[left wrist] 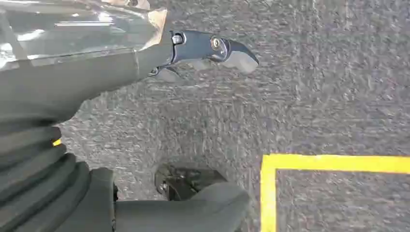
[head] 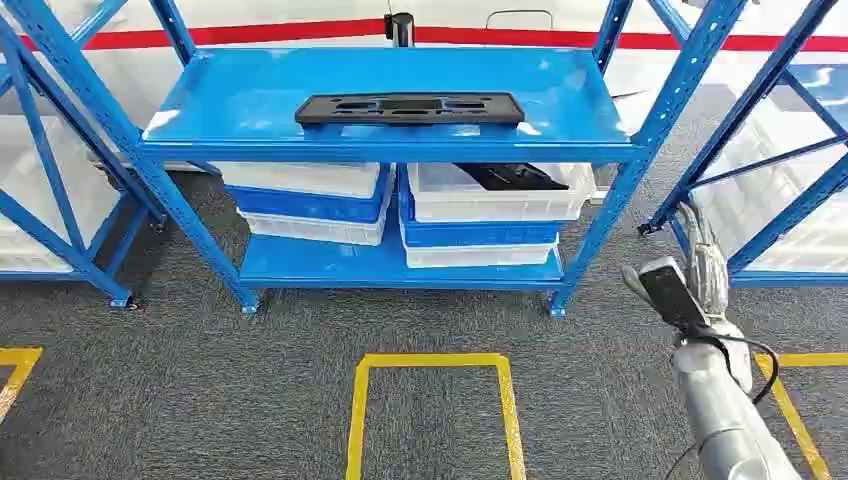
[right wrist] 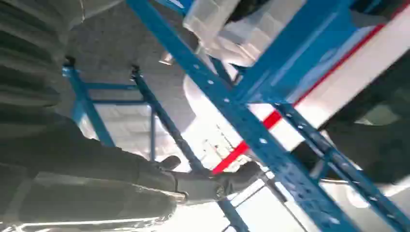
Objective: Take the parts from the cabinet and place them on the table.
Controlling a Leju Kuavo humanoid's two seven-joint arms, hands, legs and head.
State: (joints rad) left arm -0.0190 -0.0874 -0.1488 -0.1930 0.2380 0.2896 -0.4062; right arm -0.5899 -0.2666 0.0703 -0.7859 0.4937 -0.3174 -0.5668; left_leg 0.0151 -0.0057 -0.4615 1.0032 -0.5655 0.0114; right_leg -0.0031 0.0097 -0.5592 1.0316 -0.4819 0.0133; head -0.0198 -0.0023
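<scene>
A flat black part with cut-outs lies across the blue cabinet's upper shelf. A second black part rests in the right white bin on the shelf below. My right hand is raised at the lower right, short of the cabinet's right front post and well below the top part. In the right wrist view the right hand has its fingers stretched out and holds nothing. My left hand hangs over the grey carpet, fingers apart and empty.
Stacked white and blue bins fill the left of the lower shelf. More blue racks stand at far left and far right. A yellow taped square marks the carpet in front of the cabinet.
</scene>
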